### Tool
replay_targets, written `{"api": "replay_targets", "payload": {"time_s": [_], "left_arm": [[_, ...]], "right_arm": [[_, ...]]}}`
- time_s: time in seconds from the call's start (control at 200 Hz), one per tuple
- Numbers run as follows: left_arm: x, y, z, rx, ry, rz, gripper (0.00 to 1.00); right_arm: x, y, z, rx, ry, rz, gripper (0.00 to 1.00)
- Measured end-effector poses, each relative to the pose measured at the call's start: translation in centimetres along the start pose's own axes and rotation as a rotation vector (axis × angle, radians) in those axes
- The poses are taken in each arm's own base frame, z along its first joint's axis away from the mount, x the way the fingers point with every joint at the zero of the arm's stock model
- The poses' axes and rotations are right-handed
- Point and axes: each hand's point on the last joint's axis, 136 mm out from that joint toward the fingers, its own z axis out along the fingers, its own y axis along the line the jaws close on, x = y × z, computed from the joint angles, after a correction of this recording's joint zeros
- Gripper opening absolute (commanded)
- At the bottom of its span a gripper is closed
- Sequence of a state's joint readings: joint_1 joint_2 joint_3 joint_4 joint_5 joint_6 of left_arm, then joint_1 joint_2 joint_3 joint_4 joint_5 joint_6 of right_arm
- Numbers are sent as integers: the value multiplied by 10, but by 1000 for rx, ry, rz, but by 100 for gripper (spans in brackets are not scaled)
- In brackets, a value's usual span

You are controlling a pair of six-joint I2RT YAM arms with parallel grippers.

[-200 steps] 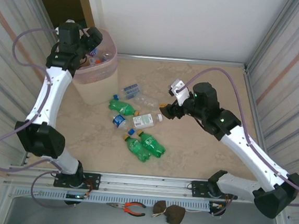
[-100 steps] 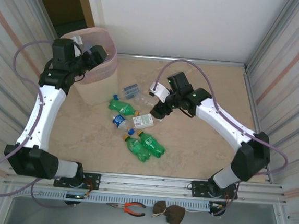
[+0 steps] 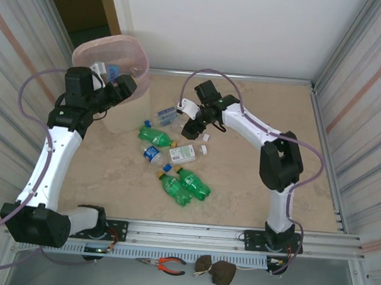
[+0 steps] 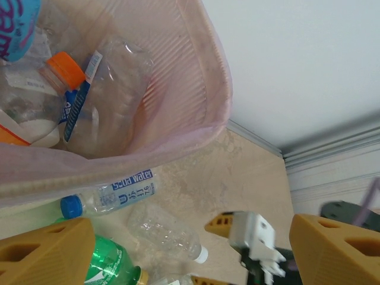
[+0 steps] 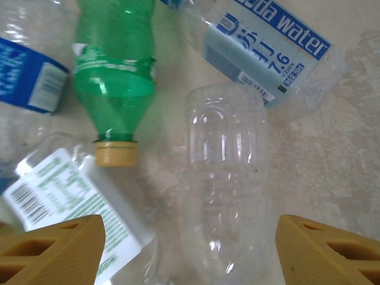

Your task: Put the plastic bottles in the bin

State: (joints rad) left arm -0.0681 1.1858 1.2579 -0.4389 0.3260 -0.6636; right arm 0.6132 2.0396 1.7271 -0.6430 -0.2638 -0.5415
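Both spread wide, nothing held. Just below the right gripper (image 5: 190,252), a clear unlabelled bottle (image 5: 225,178) flat on the table (image 3: 254,175); just beside it a green bottle (image 5: 116,71), a white-labelled bottle (image 5: 71,196) and a soda-water bottle (image 5: 273,53). Close by the left gripper (image 4: 190,252), the pink-lined rim of the bin (image 4: 208,77), with an orange-capped bottle (image 4: 62,68) lying inside among others.

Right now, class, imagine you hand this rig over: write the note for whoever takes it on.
Left end effector: open, empty, at the rim of the bin.
Right end effector: open, above a clear unlabelled bottle, not gripping it.
Done: several bottles lie in the bin.
Left: seven loose bottles on the table, all to be binned.
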Motion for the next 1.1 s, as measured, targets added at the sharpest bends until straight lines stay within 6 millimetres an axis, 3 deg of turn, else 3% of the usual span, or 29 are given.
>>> {"api": "replay_targets", "payload": {"time_s": [0.23,0.481,0.691,1.097], "left_arm": [[12,-10,7,33,35,-2,86],[18,-10,17,35,67,-8,86],[22,-11,20,38,79,-13,86],[31,-17,25,49,104,-13,86]], "right_arm": [[21,-22,46,-26,84,4,78],[37,-30,66,-61,140,10,76],[55,-33,70,-83,179,38,72],[88,-53,52,-77,176,108,58]]}}
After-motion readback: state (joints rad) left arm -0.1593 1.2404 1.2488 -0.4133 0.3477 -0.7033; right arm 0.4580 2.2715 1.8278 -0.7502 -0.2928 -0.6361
